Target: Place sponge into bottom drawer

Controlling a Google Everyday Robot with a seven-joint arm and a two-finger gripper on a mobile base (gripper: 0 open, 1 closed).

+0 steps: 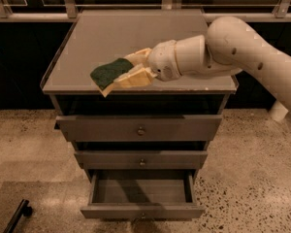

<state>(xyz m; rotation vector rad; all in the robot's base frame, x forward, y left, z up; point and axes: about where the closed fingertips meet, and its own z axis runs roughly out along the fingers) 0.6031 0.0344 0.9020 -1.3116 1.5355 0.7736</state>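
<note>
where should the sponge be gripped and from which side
Take the sponge at its right end, coming in from the right. It is a small flat slab, green side up, narrow enough to sit between the fingers. The gripper, above the front of the cabinet top, is shut on it that way, leaving the left end free to go into the open bottom drawer.

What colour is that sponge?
The sponge is dark green over pale yellow, clearest in the camera view; the gripper grips it above the cabinet top.
</note>
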